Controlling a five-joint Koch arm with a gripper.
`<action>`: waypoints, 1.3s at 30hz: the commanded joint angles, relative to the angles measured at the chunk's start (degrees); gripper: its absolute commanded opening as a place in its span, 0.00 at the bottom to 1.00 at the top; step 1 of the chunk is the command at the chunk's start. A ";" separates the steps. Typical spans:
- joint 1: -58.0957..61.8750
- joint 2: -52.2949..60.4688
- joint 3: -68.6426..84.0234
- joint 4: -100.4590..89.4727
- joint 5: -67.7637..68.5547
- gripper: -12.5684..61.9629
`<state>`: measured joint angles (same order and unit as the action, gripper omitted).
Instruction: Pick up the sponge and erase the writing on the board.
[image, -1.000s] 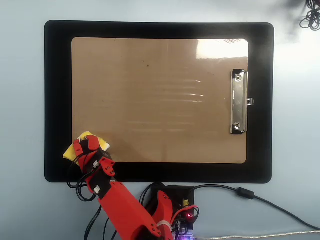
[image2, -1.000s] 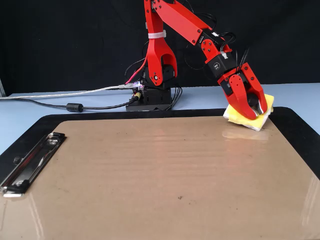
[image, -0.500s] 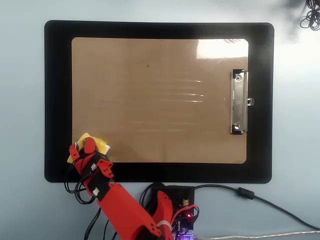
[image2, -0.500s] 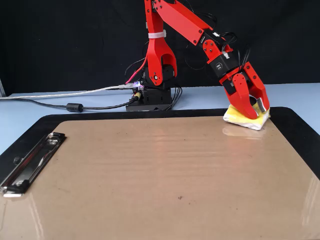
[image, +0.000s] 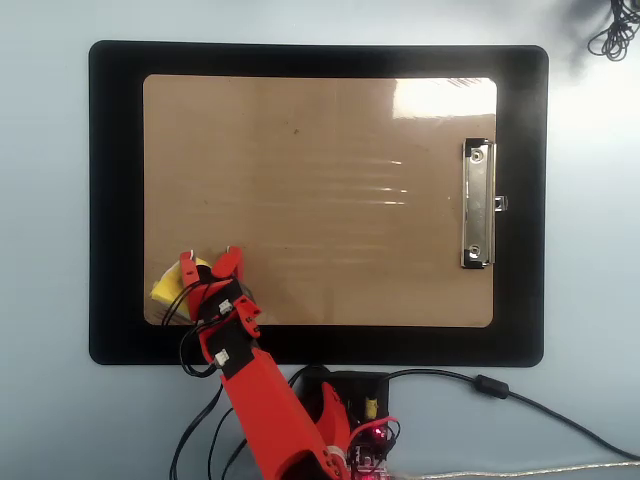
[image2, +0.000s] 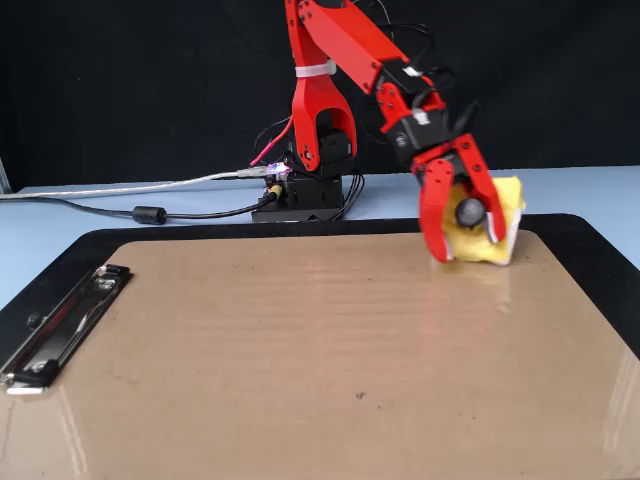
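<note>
Sponge (image2: 488, 230), small yellow square with white edge and black round spot, sits between the red claw's (image: 208, 264) two jaws, tilted up on edge at the near-arm corner of the tan glossy clipboard board (image: 320, 200). Claw open around it. From that corner, the board's long axis and silver clip (image: 477, 204) run to the right in the overhead view. No writing visible. Versus 0.5 s ago: sponge off the black mat (image: 115, 200) edge, claw shifted inboard, sponge tipped up.
</note>
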<state>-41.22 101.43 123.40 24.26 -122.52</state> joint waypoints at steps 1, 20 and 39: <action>0.18 3.96 -0.62 0.88 -0.97 0.63; -2.99 20.92 -13.01 45.79 -10.20 0.63; 37.71 33.13 -4.92 74.71 28.92 0.63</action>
<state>-7.47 132.10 119.00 99.05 -100.28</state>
